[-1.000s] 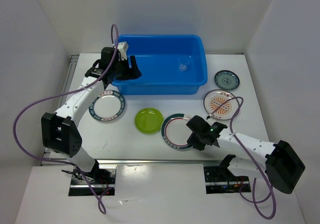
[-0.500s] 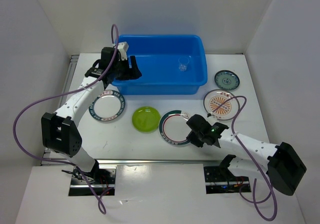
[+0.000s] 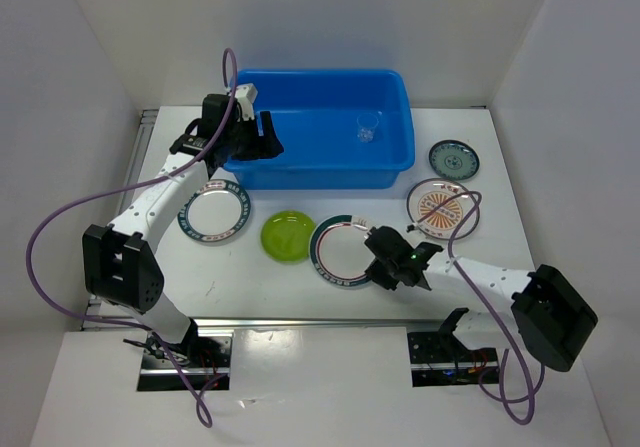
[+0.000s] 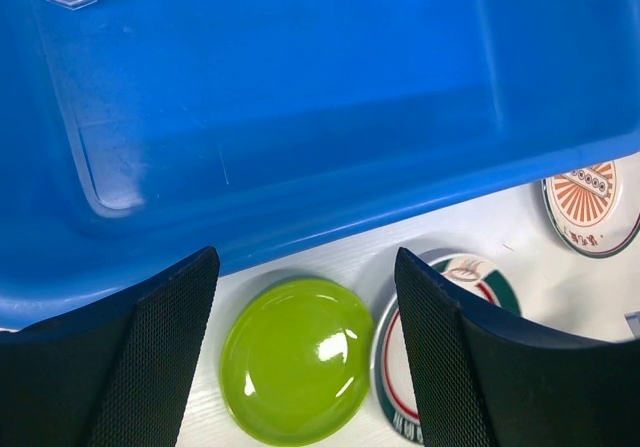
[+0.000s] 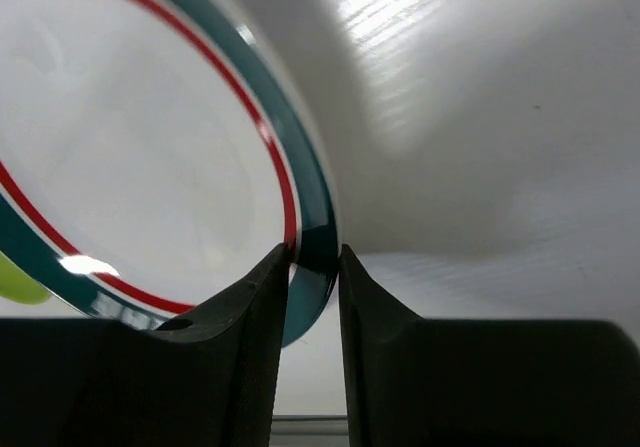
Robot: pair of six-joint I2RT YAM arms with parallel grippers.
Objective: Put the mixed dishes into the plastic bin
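The blue plastic bin (image 3: 325,127) stands at the back with a clear cup (image 3: 367,127) inside. My right gripper (image 3: 378,257) is shut on the right rim of a white teal-rimmed plate (image 3: 340,250), which lies against the lime-green plate (image 3: 287,235). In the right wrist view the fingers (image 5: 260,307) pinch the plate's rim (image 5: 310,207). My left gripper (image 3: 262,137) is open and empty above the bin's front left corner. In the left wrist view (image 4: 305,357) it frames the lime-green plate (image 4: 297,359) below the bin (image 4: 300,117).
A second teal-rimmed plate (image 3: 213,210) lies front left of the bin. The orange-sunburst plate (image 3: 441,208) and the small dark teal plate (image 3: 453,159) lie at the right. White walls close in both sides.
My right gripper has moved left with the teal-rimmed plate, and the lime-green plate has slid left with it. The left arm has not moved.
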